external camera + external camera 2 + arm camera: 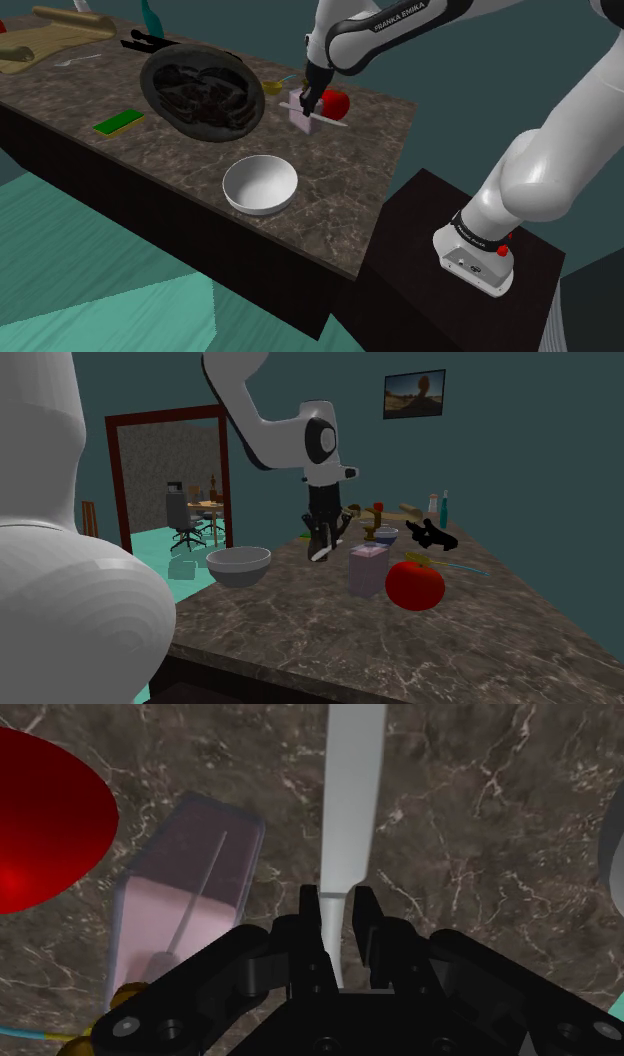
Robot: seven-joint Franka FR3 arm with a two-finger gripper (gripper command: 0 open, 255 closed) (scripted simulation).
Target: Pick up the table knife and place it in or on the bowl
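Note:
My black gripper is shut on the handle of a pale table knife, whose blade runs straight out from the fingers over the marble counter. In the shoulder view the gripper hangs at the counter's far right, with the knife showing as a thin white line. In the second exterior view the knife hangs from the gripper, a little above the counter. The white bowl stands upright near the front edge, apart from the gripper; it is also seen in the second exterior view, bowl.
A pinkish box and a red apple sit right beside the gripper. A large dark round platter lies at mid counter and a green sponge lies to its left. Bottles and small items crowd the far end.

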